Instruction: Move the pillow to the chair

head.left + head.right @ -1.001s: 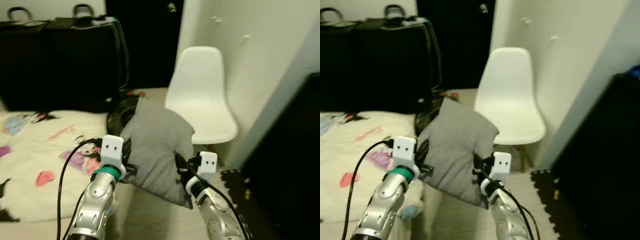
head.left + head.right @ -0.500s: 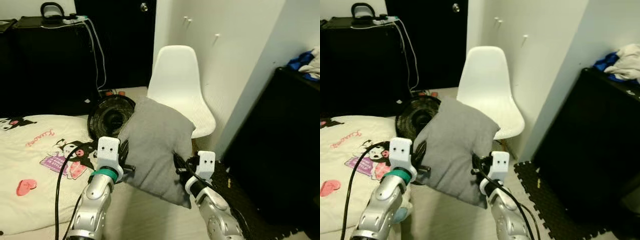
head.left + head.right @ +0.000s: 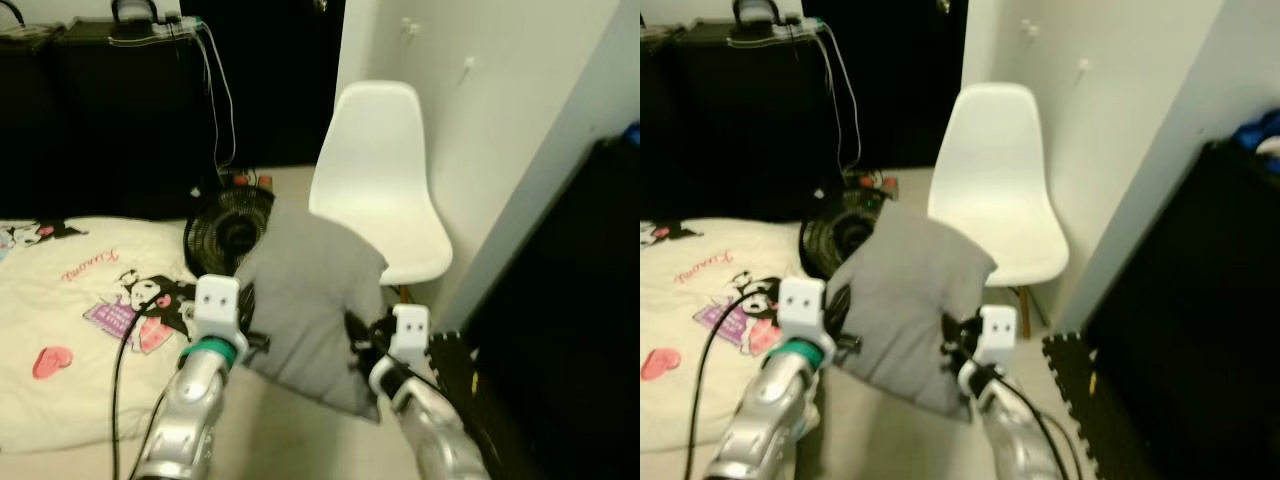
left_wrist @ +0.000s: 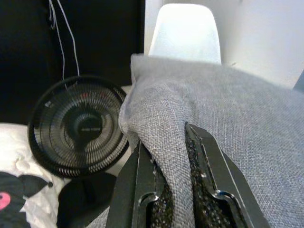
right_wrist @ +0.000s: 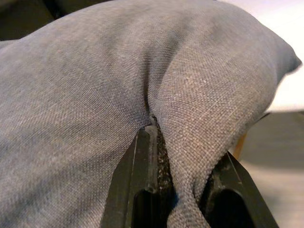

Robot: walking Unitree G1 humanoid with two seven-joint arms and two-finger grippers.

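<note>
item: grey pillow, held in the air between both arms, in front of the robot and short of the white chair; its lower corner hangs over the floor between the bed and the chair. left gripper: fingers pinching a fold at the pillow's left edge, fabric squeezed between the two black pads. right gripper: fingers likewise clamped on a fold at the pillow's right edge. step in hand, by judgement: carry phase, pillow lifted and facing the chair, not yet set down. next move, by judgement: close the remaining gap to the chair, raise or hold the pillow above the seat edge, bring it over the seat, lower it, then part both sets of fingers together so it does not swing off one side. chair: moulded white shell, seat bare, wooden leg visible below, standing against a pale wall. surroundings: black round fan on the floor just behind the pillow and beside the bed; bed with a cream cover printed with cartoon figures and pink hearts; dark cabinet at the back with white cables hanging down its front; large black furniture on the right; dark foam mat on the floor at its foot.
</note>
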